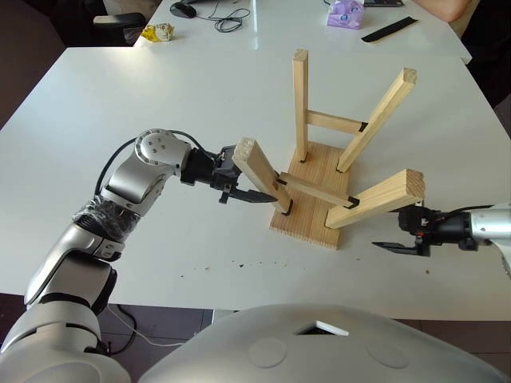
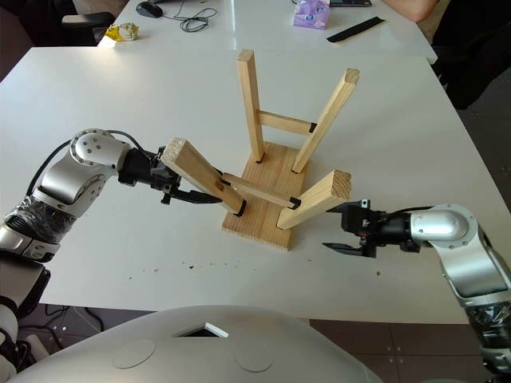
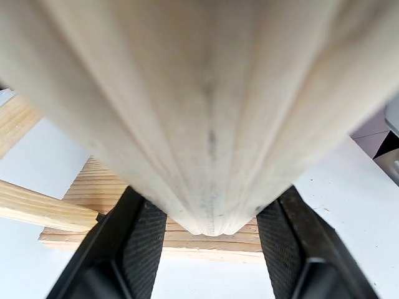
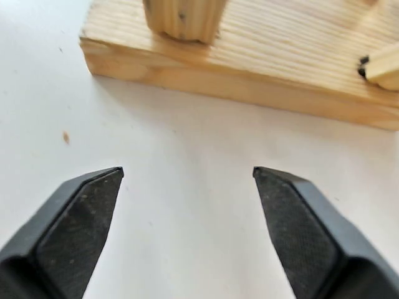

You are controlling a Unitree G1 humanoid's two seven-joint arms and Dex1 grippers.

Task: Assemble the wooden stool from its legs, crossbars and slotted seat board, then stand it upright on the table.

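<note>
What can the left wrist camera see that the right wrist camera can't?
Left wrist view: the left pincer shut on the held leg, seen very close, with its black pads against the wood on both sides. Right wrist view: the right pincer open, with bare table between its tips, and a second leg set into the board. Both: the slotted seat board lying flat on the white table.

Head pair overlooking table (image 1: 160, 120), wrist cameras close at stool (image 4: 249, 81)
</note>
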